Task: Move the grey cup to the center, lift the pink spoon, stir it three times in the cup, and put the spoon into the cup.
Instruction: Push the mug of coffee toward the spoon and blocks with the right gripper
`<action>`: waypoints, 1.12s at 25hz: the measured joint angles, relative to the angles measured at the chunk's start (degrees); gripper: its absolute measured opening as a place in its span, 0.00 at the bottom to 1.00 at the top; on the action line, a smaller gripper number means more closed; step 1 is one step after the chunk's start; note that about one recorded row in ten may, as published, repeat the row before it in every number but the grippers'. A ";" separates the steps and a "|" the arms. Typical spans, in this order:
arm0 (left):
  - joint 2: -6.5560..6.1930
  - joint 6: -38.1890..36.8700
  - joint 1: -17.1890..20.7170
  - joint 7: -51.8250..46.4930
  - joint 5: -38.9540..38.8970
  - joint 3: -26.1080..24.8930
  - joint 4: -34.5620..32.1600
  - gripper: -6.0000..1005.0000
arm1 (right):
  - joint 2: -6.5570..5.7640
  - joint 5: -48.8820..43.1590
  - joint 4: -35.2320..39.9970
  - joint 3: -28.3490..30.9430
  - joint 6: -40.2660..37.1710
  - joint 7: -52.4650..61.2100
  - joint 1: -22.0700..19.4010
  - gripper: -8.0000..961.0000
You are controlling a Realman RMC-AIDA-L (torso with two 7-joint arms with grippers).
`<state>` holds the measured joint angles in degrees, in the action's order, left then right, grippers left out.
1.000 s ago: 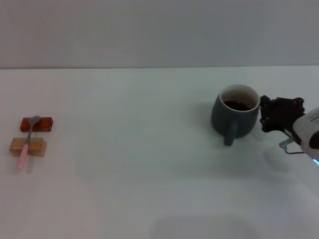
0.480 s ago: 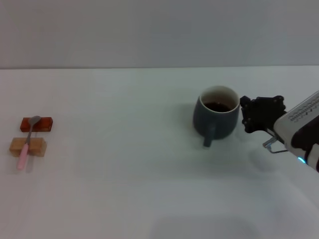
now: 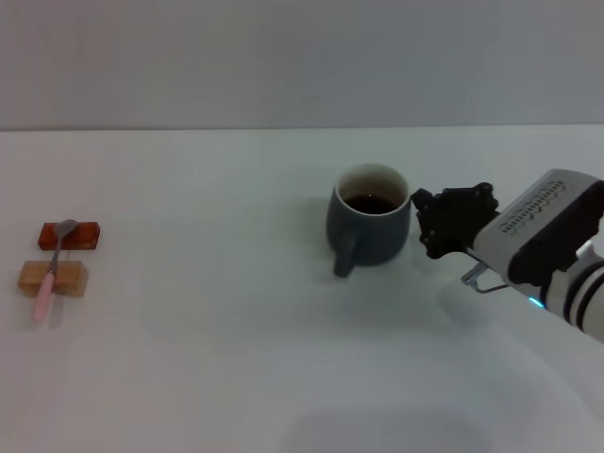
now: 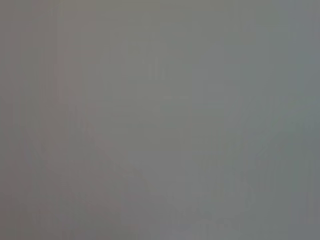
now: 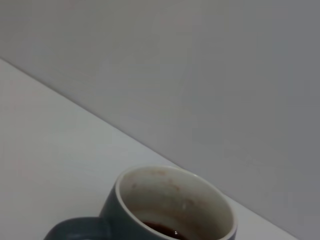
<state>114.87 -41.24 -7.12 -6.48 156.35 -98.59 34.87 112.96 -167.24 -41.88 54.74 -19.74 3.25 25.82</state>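
the grey cup (image 3: pixel 369 228) is seen upright near the table's (image 3: pixel 236 359) middle, handle toward the robot. the right gripper (image 3: pixel 421 225) is pressed against its right side; its finger state cannot be told. the pink spoon (image 3: pixel 49 273) is laid across two blocks (image 3: pixel 58 260) far left.

Close below my right wrist I see the grey cup (image 5: pixel 170 210) upright on the white surface (image 5: pixel 55 145), pale inner rim stained, dark liquid inside, handle partly showing.
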 joint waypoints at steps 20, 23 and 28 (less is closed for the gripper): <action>0.08 0.02 -0.47 -0.33 0.00 -0.72 -0.10 0.83 | -2.99 0.08 -1.51 1.57 3.70 -0.14 2.63 0.03; 0.14 0.03 -0.35 -0.50 -0.02 -0.72 0.00 0.83 | -3.38 0.08 -1.86 1.16 4.75 -0.23 3.73 0.03; 0.51 0.02 -0.35 -0.54 -0.02 -1.05 0.09 0.83 | -3.44 0.06 -1.90 0.55 5.50 -0.28 4.75 0.03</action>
<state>115.38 -41.22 -7.46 -7.02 156.34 -99.65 34.96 109.52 -167.18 -43.77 55.29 -14.24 2.98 30.57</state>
